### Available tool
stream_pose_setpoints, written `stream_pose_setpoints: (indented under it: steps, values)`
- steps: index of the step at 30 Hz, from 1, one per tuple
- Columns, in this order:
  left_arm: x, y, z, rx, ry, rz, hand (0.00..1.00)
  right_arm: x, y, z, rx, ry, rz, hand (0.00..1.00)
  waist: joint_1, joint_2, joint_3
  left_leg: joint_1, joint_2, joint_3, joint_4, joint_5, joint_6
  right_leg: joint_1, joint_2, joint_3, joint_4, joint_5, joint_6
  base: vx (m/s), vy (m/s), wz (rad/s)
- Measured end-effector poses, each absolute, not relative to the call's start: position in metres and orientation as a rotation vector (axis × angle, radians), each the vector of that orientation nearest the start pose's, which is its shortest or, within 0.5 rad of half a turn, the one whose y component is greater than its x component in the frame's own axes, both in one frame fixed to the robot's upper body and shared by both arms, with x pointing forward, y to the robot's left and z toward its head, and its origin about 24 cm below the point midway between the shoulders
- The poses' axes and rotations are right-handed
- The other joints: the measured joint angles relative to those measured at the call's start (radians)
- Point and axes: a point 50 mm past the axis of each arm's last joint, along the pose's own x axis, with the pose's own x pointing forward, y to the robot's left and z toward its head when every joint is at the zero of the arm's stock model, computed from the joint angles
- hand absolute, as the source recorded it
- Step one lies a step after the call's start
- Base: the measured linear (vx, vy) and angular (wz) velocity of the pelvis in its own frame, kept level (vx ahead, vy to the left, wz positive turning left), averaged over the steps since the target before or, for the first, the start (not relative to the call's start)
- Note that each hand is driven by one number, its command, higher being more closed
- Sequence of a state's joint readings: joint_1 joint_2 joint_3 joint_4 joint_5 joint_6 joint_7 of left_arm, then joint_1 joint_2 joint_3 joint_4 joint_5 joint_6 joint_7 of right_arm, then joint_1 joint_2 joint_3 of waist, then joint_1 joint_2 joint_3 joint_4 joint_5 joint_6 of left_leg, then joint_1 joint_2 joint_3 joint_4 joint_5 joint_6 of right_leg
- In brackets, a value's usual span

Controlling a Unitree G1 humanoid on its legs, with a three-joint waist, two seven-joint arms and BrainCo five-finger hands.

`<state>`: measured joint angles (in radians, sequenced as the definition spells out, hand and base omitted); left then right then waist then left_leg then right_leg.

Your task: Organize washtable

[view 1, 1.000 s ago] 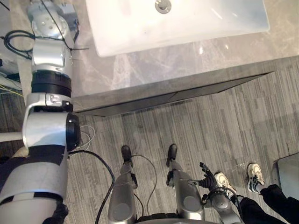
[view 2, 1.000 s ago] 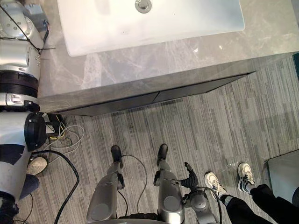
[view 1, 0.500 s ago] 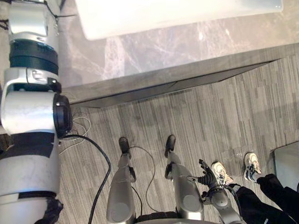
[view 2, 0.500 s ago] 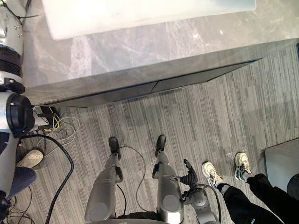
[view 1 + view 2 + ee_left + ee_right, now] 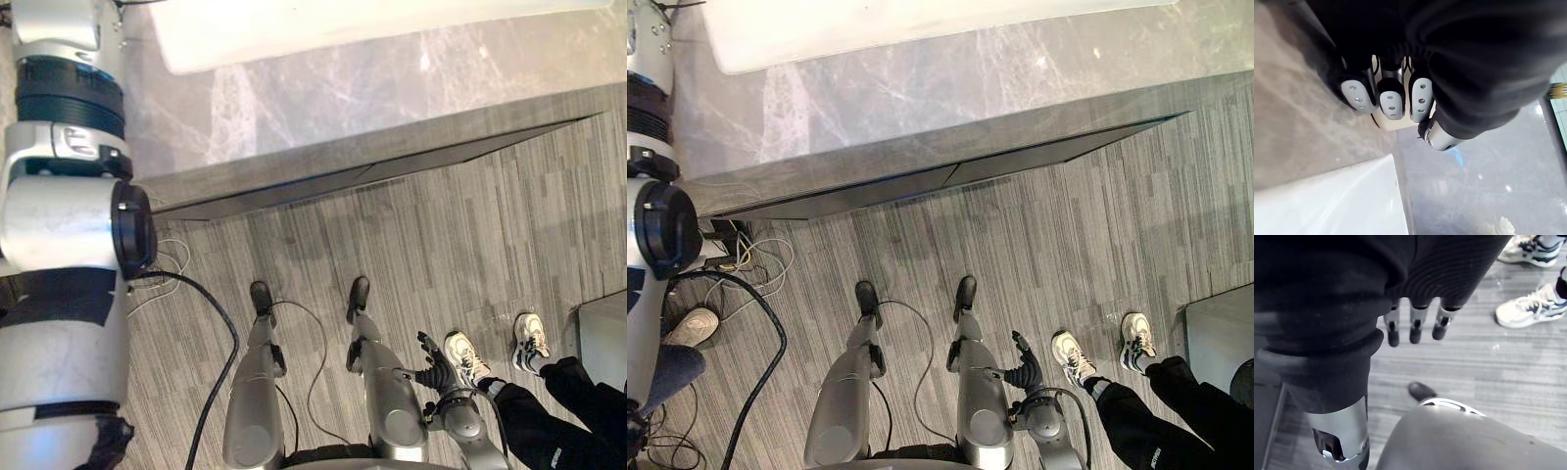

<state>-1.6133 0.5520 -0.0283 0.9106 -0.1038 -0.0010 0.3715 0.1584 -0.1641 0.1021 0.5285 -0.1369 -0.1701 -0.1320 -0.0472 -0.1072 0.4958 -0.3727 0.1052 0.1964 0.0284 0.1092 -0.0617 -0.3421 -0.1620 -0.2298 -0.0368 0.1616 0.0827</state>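
Left eye view: the counter (image 5: 343, 108) is running across the top of the frame, with the basin (image 5: 294, 29) set into it.

Risk, as I am judging it: the polished stone is offering little grip, so anything nudged there could be sliding into the basin or off the front edge.

In the left wrist view the left hand (image 5: 1391, 100) is hanging over the counter by the basin's corner, fingers bent downward. Whether they are holding anything, I cannot tell.

The right hand (image 5: 1415, 328) is dangling low, fingers straight and holding nothing, near a person's shoe (image 5: 460, 357). A careless swing could be striking it.

- **Floor (image 5: 441, 225):** grey, plank-grained.
- **Counter:** grey veined marble, glossy, square-edged.
- **Basin:** white, smooth, round-cornered.
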Motion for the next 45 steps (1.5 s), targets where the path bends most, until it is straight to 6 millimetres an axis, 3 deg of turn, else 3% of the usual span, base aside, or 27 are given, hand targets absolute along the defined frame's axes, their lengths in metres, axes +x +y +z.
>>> stream_pose_setpoints:
  steps: [2, 5, 7, 8, 11, 14, 16, 18, 23, 25, 26, 28, 29, 30, 31, 32, 34, 37, 40, 45]
  values:
    - [0.365, 0.206, 0.43, 0.154, -0.787, 0.457, 1.0, 0.171, -0.188, -0.089, -0.328, 0.51, -0.028, 0.0, 0.002, 0.007, -0.004, 0.011, -0.001, -0.004, 0.009, 0.0, 0.0, 0.018, -0.001, -0.004, 0.0, 0.0, 0.0, -0.01, -0.01, 0.04]
    - [0.353, 0.198, 0.399, 0.202, -0.879, 0.391, 1.0, 0.167, -0.193, -0.094, -0.334, 0.544, -0.043, 0.0, 0.007, 0.03, -0.015, 0.05, -0.003, -0.018, 0.009, 0.0, 0.0, 0.066, -0.001, -0.016, -0.001, -0.002, 0.001, 0.0, -0.009, 0.09]
    - [0.338, 0.195, 0.361, 0.274, -0.928, 0.366, 1.0, 0.161, -0.197, -0.1, -0.341, 0.578, -0.052, 0.0, 0.009, 0.05, -0.051, 0.072, -0.003, -0.031, 0.008, -0.005, 0.001, 0.094, -0.001, -0.028, -0.002, -0.012, 0.002, 0.0, -0.006, 0.16]
    - [0.328, 0.198, 0.33, 0.346, -0.923, 0.382, 1.0, 0.156, -0.2, -0.105, -0.353, 0.613, -0.054, 0.0, 0.014, 0.068, -0.092, 0.078, -0.003, -0.036, 0.005, -0.008, -0.001, 0.103, 0.001, -0.037, -0.002, -0.017, 0.001, 0.02, -0.007, 0.14]
    - [0.299, 0.226, 0.27, 0.403, -0.852, 0.478, 1.0, 0.141, -0.208, -0.118, -0.382, 0.702, -0.061, 0.0, 0.042, 0.107, -0.149, 0.167, -0.004, -0.048, -0.029, -0.017, -0.015, 0.182, 0.003, -0.048, -0.003, -0.043, -0.001, 0.02, -0.002, 0.09]
    - [0.266, 0.248, 0.245, 0.47, -0.833, 0.589, 1.0, 0.12, -0.213, -0.128, -0.399, 0.784, -0.058, 0.0, 0.066, 0.126, -0.231, 0.216, -0.007, -0.05, -0.059, -0.018, -0.016, 0.222, 0.002, -0.053, -0.01, -0.056, 0.004, 0.06, 0.003, 0.07]
    - [0.233, 0.264, 0.225, 0.537, -0.812, 0.678, 1.0, 0.101, -0.219, -0.136, -0.402, 0.856, -0.079, 0.0, 0.075, 0.141, -0.306, 0.262, -0.014, -0.067, -0.074, -0.022, -0.022, 0.276, -0.001, -0.072, -0.021, -0.068, 0.012, 0.1, 0.007, 0.2]
    - [0.217, 0.275, 0.21, 0.546, -0.762, 0.731, 1.0, 0.092, -0.22, -0.139, -0.409, 0.892, -0.071, 0.0, 0.09, 0.147, -0.347, 0.294, -0.015, -0.067, -0.088, -0.024, -0.024, 0.303, -0.001, -0.074, -0.025, -0.076, 0.016, 0.09, -0.002, 0.07]
    - [0.16, 0.316, 0.139, 0.528, -0.423, 1.007, 1.0, 0.071, -0.221, -0.146, -0.375, 0.97, -0.068, 0.0, 0.107, 0.151, -0.441, 0.348, -0.016, -0.088, -0.1, -0.037, -0.033, 0.367, 0.001, -0.101, -0.037, -0.099, 0.021, 0.06, -0.013, 0.13]
    - [0.13, 0.331, 0.091, 0.498, -0.168, 1.134, 1.0, 0.057, -0.221, -0.149, -0.366, 1.015, -0.069, 0.0, 0.122, 0.148, -0.466, 0.367, -0.015, -0.099, -0.1, -0.038, -0.033, 0.393, 0.002, -0.107, -0.035, -0.107, 0.025, 0.04, -0.019, 0.12]
    - [0.121, 0.333, 0.076, 0.485, -0.084, 1.162, 1.0, 0.055, -0.221, -0.15, -0.36, 1.025, -0.066, 0.0, 0.122, 0.147, -0.471, 0.371, -0.015, -0.101, -0.1, -0.038, -0.032, 0.399, 0.002, -0.111, -0.033, -0.109, 0.028, 0.03, -0.02, 0.16]
    - [0.083, 0.333, 0.019, 0.424, 0.235, 1.22, 1.0, 0.05, -0.216, -0.152, -0.339, 1.049, -0.049, 0.0, 0.123, 0.141, -0.485, 0.388, -0.013, -0.102, -0.098, -0.047, -0.031, 0.417, 0.003, -0.121, -0.029, -0.117, 0.027, 0.01, -0.018, 0.07]
    - [0.062, 0.326, -0.021, 0.327, 0.435, 1.227, 1.0, 0.046, -0.214, -0.153, -0.328, 1.065, -0.043, 0.0, 0.13, 0.136, -0.496, 0.39, -0.009, -0.096, -0.094, -0.051, -0.031, 0.418, 0.003, -0.124, -0.019, -0.127, 0.024, -0.01, -0.01, 0.03]
    - [0.058, 0.325, -0.029, 0.308, 0.476, 1.223, 1.0, 0.046, -0.214, -0.153, -0.328, 1.068, -0.04, 0.0, 0.133, 0.134, -0.497, 0.391, -0.007, -0.094, -0.093, -0.052, -0.03, 0.418, 0.004, -0.125, -0.016, -0.129, 0.023, 0.0, 0.0, 0.0]
    - [0.047, 0.319, -0.051, 0.25, 0.586, 1.217, 1.0, 0.045, -0.213, -0.154, -0.324, 1.075, -0.036, 0.0, 0.139, 0.13, -0.499, 0.398, -0.004, -0.09, -0.094, -0.053, -0.028, 0.421, 0.005, -0.124, -0.009, -0.134, 0.022, -0.02, -0.016, -0.05]
    - [0.027, 0.305, -0.086, 0.153, 0.766, 1.194, 0.0, 0.044, -0.211, -0.154, -0.32, 1.084, -0.036, 0.0, 0.141, 0.127, -0.502, 0.41, -0.001, -0.085, -0.097, -0.053, -0.028, 0.423, 0.005, -0.122, 0.004, -0.146, 0.022, -0.03, -0.019, -0.06]
    - [-0.003, 0.278, -0.123, 0.015, 0.987, 1.145, 0.0, 0.042, -0.21, -0.155, -0.316, 1.093, -0.036, 0.0, 0.133, 0.117, -0.508, 0.417, -0.001, -0.085, -0.106, -0.053, -0.028, 0.423, 0.005, -0.121, 0.008, -0.154, 0.027, -0.02, -0.008, -0.02]
    - [-0.037, 0.237, -0.154, -0.167, 1.228, 1.039, 0.0, 0.04, -0.209, -0.159, -0.308, 1.122, -0.04, 0.0, 0.114, 0.108, -0.522, 0.42, -0.003, -0.087, -0.127, -0.053, -0.027, 0.423, 0.005, -0.121, 0.006, -0.155, 0.027, 0.0, 0.0, 0.0]
    - [-0.044, 0.213, -0.165, -0.238, 1.328, 0.904, 0.0, 0.037, -0.21, -0.162, -0.281, 1.151, -0.076, 0.0, 0.114, 0.104, -0.523, 0.419, -0.006, -0.094, -0.128, -0.053, -0.027, 0.422, 0.004, -0.121, 0.0, -0.155, 0.027, 0.01, -0.001, 0.01]
    - [-0.027, 0.209, -0.168, -0.172, 1.32, 0.683, 0.0, 0.04, -0.211, -0.164, -0.289, 1.166, -0.073, 0.0, 0.113, 0.108, -0.517, 0.411, -0.009, -0.107, -0.129, -0.052, -0.028, 0.417, 0.003, -0.121, 0.0, -0.161, 0.035, 0.03, -0.009, 0.03]
